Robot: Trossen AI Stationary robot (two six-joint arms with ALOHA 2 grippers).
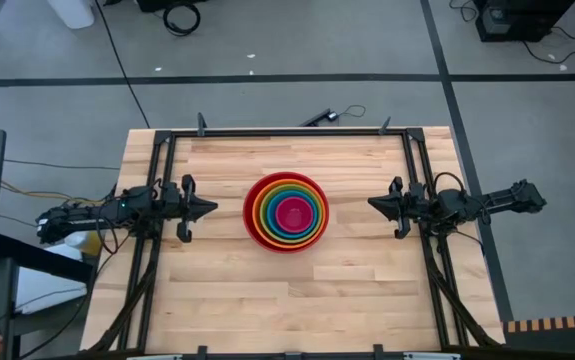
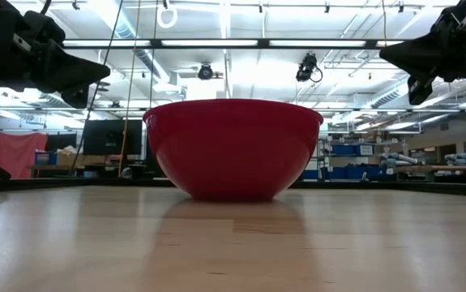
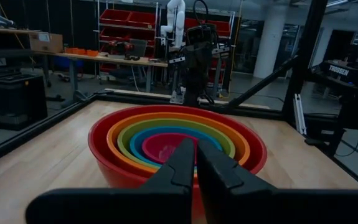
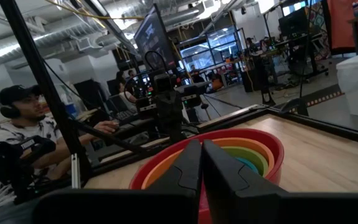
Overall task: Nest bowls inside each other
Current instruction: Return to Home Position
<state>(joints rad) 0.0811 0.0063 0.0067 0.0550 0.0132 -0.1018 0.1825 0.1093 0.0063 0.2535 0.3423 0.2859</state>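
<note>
The nested bowls (image 1: 286, 212) sit between the left gripper (image 1: 210, 209) and the right gripper (image 1: 374, 203), both clenched empty, pointing inward, the left one slightly nearer.

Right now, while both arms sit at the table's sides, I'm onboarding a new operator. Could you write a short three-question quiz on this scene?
1. Multiple choice: which bowl lies innermost in the nested bowls? A red, B pink, C green.
2. True or false: the left tool grips a bowl's rim.
3. Fill in: the low view shows only the ___ bowl.

Key
1. B, the pink bowl.
2. False. The left tool and the right tool are both shut and empty, one on each side of the bowls and apart from them.
3. Red. The red bowl hides the others from that height.
</note>
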